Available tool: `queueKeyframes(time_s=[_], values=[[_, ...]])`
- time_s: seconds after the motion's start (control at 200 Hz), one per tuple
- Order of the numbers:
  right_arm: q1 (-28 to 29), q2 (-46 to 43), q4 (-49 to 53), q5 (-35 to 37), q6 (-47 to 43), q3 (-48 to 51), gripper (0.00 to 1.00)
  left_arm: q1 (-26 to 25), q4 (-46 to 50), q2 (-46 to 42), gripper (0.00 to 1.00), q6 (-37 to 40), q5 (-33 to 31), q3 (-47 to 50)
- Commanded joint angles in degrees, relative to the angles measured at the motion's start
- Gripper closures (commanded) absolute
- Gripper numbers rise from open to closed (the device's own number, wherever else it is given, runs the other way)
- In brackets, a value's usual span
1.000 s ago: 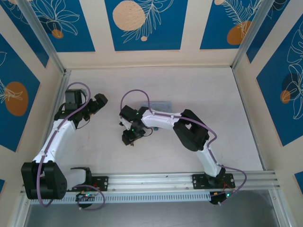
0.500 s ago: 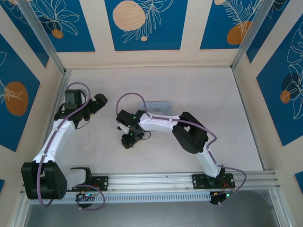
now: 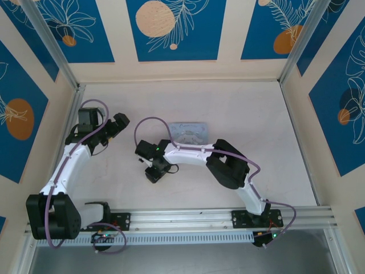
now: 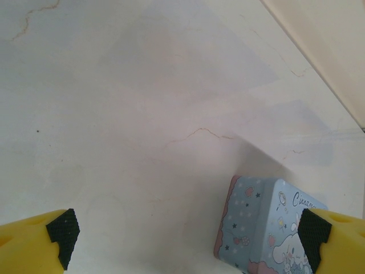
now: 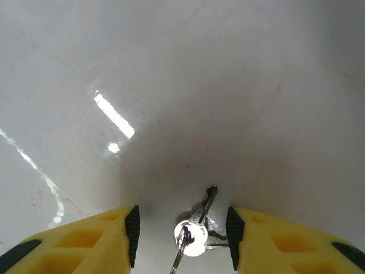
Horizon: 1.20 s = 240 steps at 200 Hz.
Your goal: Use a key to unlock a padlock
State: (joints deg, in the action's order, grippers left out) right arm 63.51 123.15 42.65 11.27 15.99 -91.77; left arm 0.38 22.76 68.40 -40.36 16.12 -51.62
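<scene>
Straddling a thin silvery metal key (image 5: 207, 201), the right gripper (image 5: 182, 234) stands half-spread, gripping nothing; the left gripper (image 4: 188, 237) gapes wide.

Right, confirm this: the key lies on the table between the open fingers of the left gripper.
Wrong arm. The key lies on the table between the open fingers of the right gripper, as the right wrist view shows. The left gripper, open too, faces a blue tin.

L arm bent, L gripper (image 4: 188, 237) wide open | R arm stretched left, R gripper (image 5: 181, 231) jaws partly apart
</scene>
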Motion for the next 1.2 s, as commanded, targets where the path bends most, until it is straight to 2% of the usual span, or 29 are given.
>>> queueKeyframes(time_s=[0.0, 0.42, 0.845, 1.085, 1.195], values=[[0.99, 1.30, 6.32, 0.93, 0.14, 2.75, 0.53, 1.03, -1.04, 0.68, 0.00, -0.33, 1.32, 0.02], [1.20, -0.54, 5.43, 1.87, 1.07, 5.98, 0.60, 1.02, -1.71, 1.81, 0.00, -0.68, 1.65, -0.33], [0.75, 1.86, 2.98, 1.65, 3.17, 4.30, 0.67, 1.02, -2.11, 2.53, 0.00, -1.03, 2.04, -0.17], [-0.05, 1.24, 2.17, 1.47, 4.05, 4.73, 0.84, 1.02, -2.29, 2.50, 0.00, -1.03, 2.28, -0.02], [-0.76, -0.28, 1.61, 0.80, 4.53, 5.45, 0.98, 1.02, -2.40, 2.70, 0.00, -0.98, 2.58, 0.20]])
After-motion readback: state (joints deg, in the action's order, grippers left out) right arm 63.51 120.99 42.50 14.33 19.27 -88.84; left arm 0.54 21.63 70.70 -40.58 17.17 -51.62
